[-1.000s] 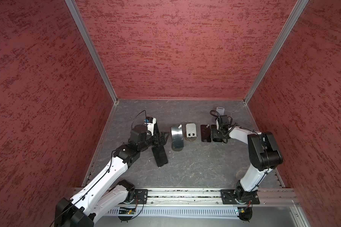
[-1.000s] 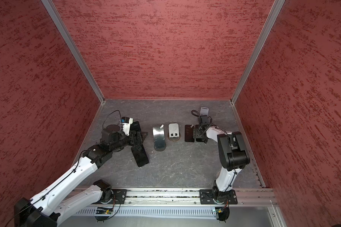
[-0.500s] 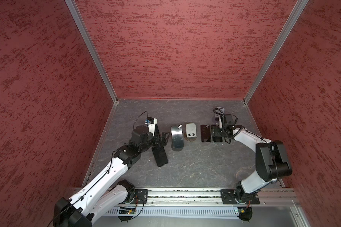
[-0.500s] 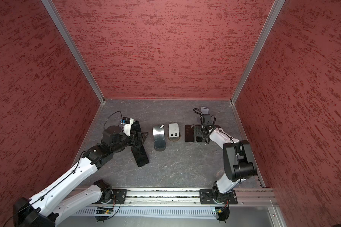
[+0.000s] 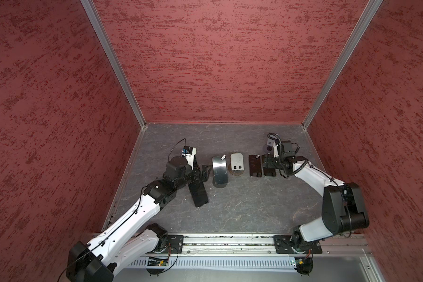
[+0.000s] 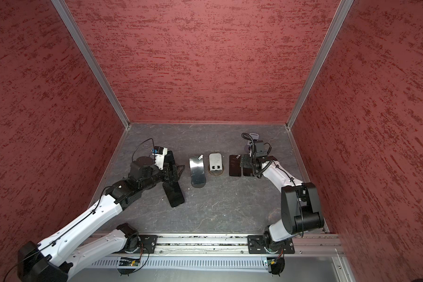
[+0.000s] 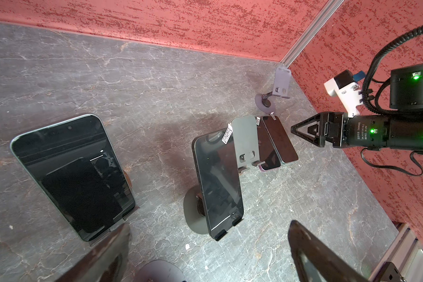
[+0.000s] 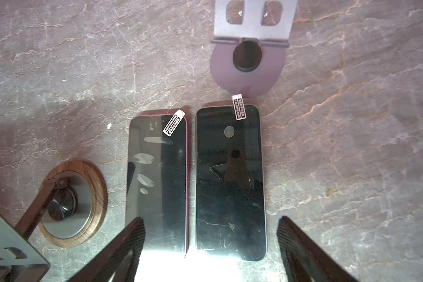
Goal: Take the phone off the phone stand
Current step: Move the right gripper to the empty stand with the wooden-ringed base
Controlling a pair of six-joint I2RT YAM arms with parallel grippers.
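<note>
Nearest, a black phone [image 5: 198, 194] rests on the grey bench [image 5: 242, 210]. Its long axis slants, with the near end swung right; I cannot tell whether it lies fully flat. The left arm [image 5: 142, 214] stretches low from the near-left rail [image 5: 230, 241]. Its left claw [image 5: 203, 172] points right above that phone's far end, fingers spread wide and empty.

Next is the row. A dark phone [image 7: 71, 175] leans back on a black-lipped stand [image 7: 112, 225] just beyond the left claw, long axis upright but tilted. A mirror-bright phone [image 5: 219, 169] leans the same way on a round-footed stand [image 7: 192, 214]. Beside it is an empty wood-based stand [image 5: 237, 162].

A pink-edged phone [image 8: 156, 185] and a grey-edged phone [image 8: 230, 185] lie flat, screens up and almost touching. Their long axes run near to far, stickered tops toward the back wall [image 5: 217, 61]. The right arm [image 5: 310, 173] folds at its elbow and reaches far-left. The right claw [image 5: 267, 163] hovers above the grey-edged phone, jaws wider than it, gripping nothing.

Farthest, an empty purple stand [image 8: 248, 63] sits just behind the grey-edged phone.

Five phones, five stands visible, two arms.
</note>
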